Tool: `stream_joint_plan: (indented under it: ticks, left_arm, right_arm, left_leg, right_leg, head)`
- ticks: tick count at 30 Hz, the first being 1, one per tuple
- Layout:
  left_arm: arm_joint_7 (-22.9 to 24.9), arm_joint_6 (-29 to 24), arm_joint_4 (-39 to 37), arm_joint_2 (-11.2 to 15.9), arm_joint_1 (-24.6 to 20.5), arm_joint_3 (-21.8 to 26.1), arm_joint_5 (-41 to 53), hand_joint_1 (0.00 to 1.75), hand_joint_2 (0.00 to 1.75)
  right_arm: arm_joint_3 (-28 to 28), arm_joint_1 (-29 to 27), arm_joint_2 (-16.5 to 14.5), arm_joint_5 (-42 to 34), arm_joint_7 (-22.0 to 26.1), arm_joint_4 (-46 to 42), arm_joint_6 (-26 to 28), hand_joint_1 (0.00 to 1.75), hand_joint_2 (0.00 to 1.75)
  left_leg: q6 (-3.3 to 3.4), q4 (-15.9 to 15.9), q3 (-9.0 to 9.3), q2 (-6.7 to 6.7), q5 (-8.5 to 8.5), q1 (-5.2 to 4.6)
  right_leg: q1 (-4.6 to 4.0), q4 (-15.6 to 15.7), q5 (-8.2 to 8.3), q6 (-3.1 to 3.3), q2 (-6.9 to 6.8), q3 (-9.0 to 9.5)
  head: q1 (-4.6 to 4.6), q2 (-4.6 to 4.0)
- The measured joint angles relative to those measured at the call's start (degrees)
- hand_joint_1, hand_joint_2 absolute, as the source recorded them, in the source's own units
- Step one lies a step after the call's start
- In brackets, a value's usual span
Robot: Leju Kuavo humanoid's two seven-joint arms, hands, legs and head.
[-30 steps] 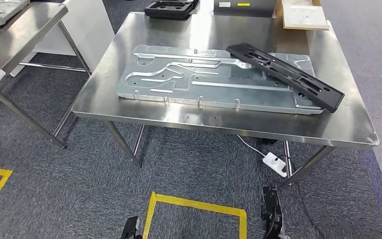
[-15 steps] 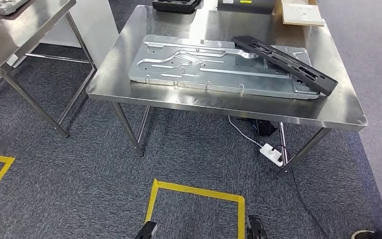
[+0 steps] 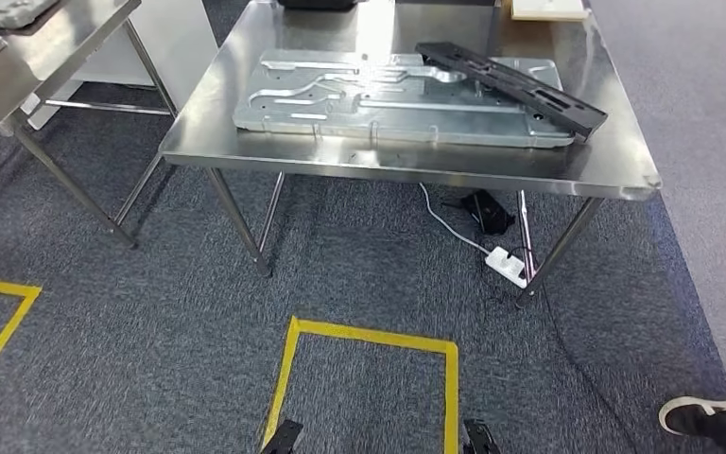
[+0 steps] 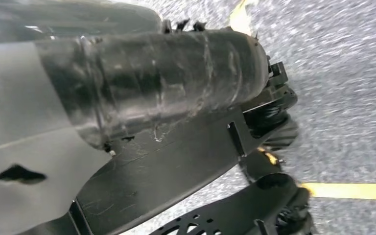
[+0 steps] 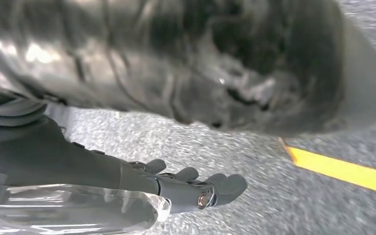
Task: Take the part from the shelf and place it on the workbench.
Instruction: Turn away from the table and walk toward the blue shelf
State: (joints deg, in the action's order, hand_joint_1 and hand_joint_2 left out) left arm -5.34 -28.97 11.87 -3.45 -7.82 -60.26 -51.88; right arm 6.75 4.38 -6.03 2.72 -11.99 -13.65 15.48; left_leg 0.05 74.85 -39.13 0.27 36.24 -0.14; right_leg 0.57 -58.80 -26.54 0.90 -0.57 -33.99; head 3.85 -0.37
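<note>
Grey-blue carpet (image 3: pixel 151 312) underfoot, yellow floor tape (image 3: pixel 371 333) boxing a square up front. A stainless steel table (image 3: pixel 406 170) stands ahead, catching glare. A white power strip (image 3: pixel 509 266) lies beneath it; another steel table (image 3: pixel 28 66) stands left.

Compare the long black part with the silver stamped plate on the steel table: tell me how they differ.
The black part is dark, matte and narrow; the silver plate is shiny, broad and much larger. The plate lies flat on the table, roughly square with its front edge; the black part lies diagonally on top of the plate, crossing its right end. The plate shows raised channels; the black part shows slots and cut-outs. Both are long, flat pieces on the same table.
</note>
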Motion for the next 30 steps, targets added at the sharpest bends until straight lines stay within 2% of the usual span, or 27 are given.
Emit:
stream_joint_plan:
  ticks: [1, 2, 3, 4, 5, 6, 7, 8, 9, 10, 11, 12, 13, 14, 15, 16, 17, 18, 19, 20, 21, 22, 23, 25, 27, 29, 30]
  left_arm:
    - [0.01, 0.00, 0.00, 0.04, -0.02, -0.04, -0.41, 0.00, 0.00]
    - [0.00, 0.04, 0.00, 0.10, -0.02, -0.05, -0.80, 0.00, 0.00]
    - [-0.01, 0.11, 0.00, 0.20, -0.02, -0.06, -1.10, 0.00, 0.00]
    - [-0.01, 0.18, 0.00, 0.34, 0.01, -0.06, -1.31, 0.00, 0.00]
    - [-0.02, 0.26, 0.00, 0.48, 0.02, -0.06, -1.43, 0.00, 0.00]
    - [-0.03, 0.32, 0.00, 0.60, 0.02, -0.06, -1.48, 0.00, 0.00]
    - [-0.05, 0.38, 0.00, 0.69, 0.02, -0.06, -1.51, 0.00, 0.00]
    - [-0.07, 0.44, 0.00, 0.75, 0.06, -0.06, -1.52, 0.00, 0.00]
    - [-0.08, 0.48, 0.00, 0.79, 0.11, -0.06, -1.52, 0.00, 0.00]
    - [-0.08, 0.51, 0.00, 0.83, 0.16, -0.06, -1.56, 0.00, 0.00]
    - [-0.08, 0.55, 0.00, 0.87, 0.21, -0.06, -1.66, 0.00, 0.00]
    - [-0.10, 0.73, 0.00, 0.89, 0.22, -0.06, -1.93, 0.00, 0.00]
    - [-0.13, 1.06, 0.00, 0.92, 0.23, -0.06, -2.41, 0.00, 0.00]
    - [-0.15, 1.53, 0.00, 0.94, 0.22, -0.06, -3.05, 0.00, 0.00]
    - [-0.17, 2.07, 0.00, 0.96, 0.21, -0.06, -3.75, 0.00, 0.00]
    - [-0.10, 2.47, 0.00, 0.97, 0.18, -0.06, -4.28, 0.00, 0.00]
    - [0.14, 2.65, 0.00, 0.97, 0.11, -0.06, -4.58, 0.00, 0.00]
    - [0.49, 2.60, 0.00, 0.97, 0.00, -0.06, -4.66, 0.00, 0.00]
    - [1.02, 2.42, 0.00, 0.97, -0.19, -0.05, -4.62, 0.00, 0.00]
    - [1.62, 2.22, 0.00, 0.97, -0.42, -0.05, -4.54, 0.00, 0.00]
    - [2.28, 2.10, 0.00, 0.97, -0.63, -0.03, -4.43, 0.00, 0.00]
    - [3.05, 2.09, 0.00, 1.00, -0.81, -0.02, -4.25, 0.00, 0.00]
    - [3.84, 2.09, 0.00, 1.04, -0.90, 0.00, -4.05, 0.00, 0.00]
    - [5.49, 1.97, 0.00, 1.25, -1.01, 0.03, -3.76, 0.00, 0.00]
    - [6.90, 1.71, 0.00, 1.39, -1.24, 0.04, -3.75, 0.00, 0.00]
    - [7.86, 1.49, 0.00, 1.42, -1.50, 0.06, -3.79, 0.00, 0.00]
    - [8.18, 1.41, 0.00, 1.45, -1.60, 0.07, -3.78, 0.00, 0.00]
  right_arm:
    - [0.01, -0.01, 0.00, 0.32, 0.03, 0.12, -0.49, 0.00, 0.00]
    - [0.02, -0.02, 0.00, 0.60, 0.10, 0.24, -0.88, 0.00, 0.00]
    - [0.03, -0.02, 0.00, 0.84, 0.18, 0.33, -1.20, 0.00, 0.00]
    - [0.04, -0.02, -0.02, 0.98, 0.25, 0.41, -1.38, 0.00, 0.00]
    - [0.04, -0.02, -0.06, 1.08, 0.30, 0.48, -1.51, 0.00, 0.00]
    - [0.04, -0.01, -0.10, 1.15, 0.32, 0.52, -1.62, 0.00, 0.00]
    - [0.04, 0.01, -0.14, 1.19, 0.33, 0.57, -1.67, 0.00, 0.00]
    - [0.04, -0.02, -0.15, 1.21, 0.33, 0.66, -1.73, 0.00, 0.00]
    - [0.05, -0.02, -0.15, 1.21, 0.34, 0.76, -1.75, 0.00, 0.00]
    - [0.05, -0.06, -0.15, 1.23, 0.35, 0.86, -1.77, 0.00, 0.00]
    - [0.06, -0.12, -0.15, 1.28, 0.36, 0.97, -1.81, 0.00, 0.00]
    - [0.08, -0.12, -0.14, 1.47, 0.43, 1.03, -1.94, 0.00, 0.00]
    - [0.12, -0.14, -0.14, 1.85, 0.57, 1.07, -2.23, 0.00, 0.00]
    - [0.21, -0.13, -0.13, 2.37, 0.81, 1.10, -2.68, 0.00, 0.00]
    - [0.38, -0.09, -0.11, 3.04, 1.07, 1.12, -3.28, 0.00, 0.00]
    - [0.60, -0.07, -0.08, 3.72, 1.26, 1.13, -3.94, 0.00, 0.00]
    - [0.93, -0.05, -0.02, 4.43, 1.33, 1.15, -4.62, 0.00, 0.00]
    - [1.37, -0.06, 0.07, 5.16, 1.26, 1.17, -5.21, 0.00, 0.00]
    - [1.89, -0.05, 0.17, 5.93, 1.16, 1.19, -5.68, 0.00, 0.00]
    - [2.49, -0.05, 0.29, 6.70, 1.07, 1.21, -5.98, 0.00, 0.00]
    - [3.15, -0.03, 0.39, 7.44, 1.03, 1.23, -6.09, 0.00, 0.00]
    - [3.87, 0.00, 0.48, 8.17, 1.09, 1.25, -6.03, 0.00, 0.00]
    - [4.59, 0.01, 0.56, 8.79, 1.20, 1.27, -5.83, 0.00, 0.00]
    - [6.02, 0.00, 0.76, 9.74, 1.86, 1.34, -4.92, 0.00, 0.00]
    - [7.12, 0.02, 1.01, 9.54, 3.12, 1.41, -2.95, 0.00, 0.00]
    - [7.65, 0.09, 1.32, 7.59, 4.60, 1.43, -0.45, 0.00, 0.00]
    - [7.71, 0.14, 1.52, 6.37, 5.22, 1.44, 0.44, 0.00, 0.00]
  left_leg:
    - [0.14, 0.67, 1.17, -0.01, -1.45, -0.01]
    - [0.35, -0.54, 3.16, -0.01, -3.45, -0.05]
    - [0.61, -3.58, 6.07, -0.02, -4.97, -0.12]
    - [0.92, -8.38, 9.75, -0.04, -5.06, -0.28]
    - [1.18, -13.53, 13.20, -0.07, -4.18, -0.47]
    - [1.40, -17.49, 15.63, -0.10, -3.08, -0.68]
    - [1.62, -20.09, 16.93, -0.13, -2.26, -0.90]
    - [1.82, -21.01, 16.96, -0.14, -2.51, -1.00]
    - [2.10, -21.03, 16.42, -0.01, -3.29, -0.93]
    - [2.46, -21.20, 15.77, 0.08, -4.15, -0.81]
    - [2.86, -21.30, 14.95, 0.21, -5.04, -0.68]
    - [3.21, -21.17, 13.98, 0.32, -5.79, -0.59]
    - [3.49, -20.87, 12.88, 0.31, -6.47, -0.67]
    - [3.63, -20.46, 11.76, 0.25, -7.03, -0.74]
    - [3.62, -19.99, 10.52, 0.14, -7.61, -0.80]
    - [3.56, -19.49, 9.28, -0.02, -8.14, -0.83]
    - [3.42, -18.90, 7.91, -0.30, -8.65, -0.83]
    - [3.22, -18.22, 6.56, -0.61, -9.17, -0.81]
    - [2.98, -17.47, 5.34, -1.00, -9.56, -0.83]
    - [2.73, -16.65, 4.33, -1.43, -9.86, -0.89]
    - [2.44, -15.95, 3.62, -1.85, -10.14, -0.96]
    - [2.17, -15.50, 3.13, -2.27, -10.48, -1.01]
    - [1.89, -15.26, 2.81, -2.71, -10.86, -0.99]
    - [1.32, -14.94, 2.15, -3.34, -11.12, -0.74]
    - [0.60, -11.77, 0.86, -2.46, -8.09, -0.39]
    - [-0.19, -5.24, -0.97, -1.03, -3.39, -0.06]
    - [-0.46, -2.32, -1.50, -0.69, -2.13, 0.09]
  right_leg:
    - [-0.04, -0.17, 0.71, -0.02, -0.07, -1.13]
    - [-0.07, -0.35, 1.38, -0.06, -0.11, -2.16]
    - [-0.07, -0.49, 2.04, -0.14, -0.12, -3.02]
    - [-0.08, -0.60, 2.67, -0.30, -0.09, -3.65]
    - [-0.09, -0.60, 3.28, -0.54, -0.09, -4.03]
    - [-0.04, -0.45, 3.97, -0.83, -0.12, -4.22]
    - [0.02, -0.16, 4.71, -1.17, -0.19, -4.31]
    - [0.04, 0.25, 5.50, -1.52, -0.24, -4.37]
    - [0.11, 0.43, 5.68, -1.82, -0.20, -4.52]
    - [0.12, -0.04, 4.60, -2.10, -0.07, -4.84]
    - [0.10, -1.49, 2.30, -2.32, 0.10, -5.32]
    - [0.15, -4.14, -1.06, -2.48, 0.26, -5.94]
    - [0.13, -7.67, -4.36, -2.66, 0.37, -6.59]
    - [0.13, -11.47, -6.45, -2.81, 0.41, -7.14]
    - [0.13, -14.88, -6.68, -2.95, 0.44, -7.45]
    - [0.15, -17.21, -5.26, -3.04, 0.45, -7.38]
    - [0.19, -17.85, -2.75, -3.07, 0.54, -6.56]
    - [0.30, -16.58, -0.54, -3.05, 0.88, -4.75]
    - [0.43, -13.30, -0.10, -2.97, 1.77, -1.85]
    - [0.53, -8.73, -1.18, -2.82, 2.74, 1.58]
    - [0.56, -4.43, -3.25, -2.63, 3.52, 4.40]
    - [0.48, -1.32, -5.12, -2.36, 3.92, 6.26]
    - [0.34, 0.25, -5.99, -2.03, 3.65, 6.92]
    - [0.38, 0.62, -5.66, -1.06, 2.37, 6.56]
    - [0.52, 0.79, -4.89, -0.11, 0.94, 6.00]
    - [0.39, 0.72, -4.28, 0.21, -0.41, 5.27]
    - [0.34, 0.64, -4.05, 0.20, -1.12, 4.89]
  head:
    - [0.02, 0.00]
    - [0.01, 0.00]
    - [0.02, 0.00]
    - [0.02, 0.00]
    - [0.01, 0.00]
    - [0.01, 0.00]
    - [0.04, 0.00]
    - [0.04, 0.00]
    - [-0.02, 0.00]
    - [-0.13, 0.00]
    - [-0.31, 0.00]
    - [-0.49, 0.00]
    - [-0.56, 0.00]
    - [-0.61, 0.00]
    - [-0.64, 0.00]
    - [-0.64, 0.00]
    - [-0.65, 0.00]
    - [-0.65, 0.00]
    - [-0.65, 0.00]
    - [-0.58, 0.00]
    - [-0.52, 0.00]
    - [-0.44, 0.00]
    - [-0.38, 0.00]
    - [-0.37, 0.00]
    - [-0.11, 0.00]
    - [0.16, 0.00]
    - [0.18, 0.00]
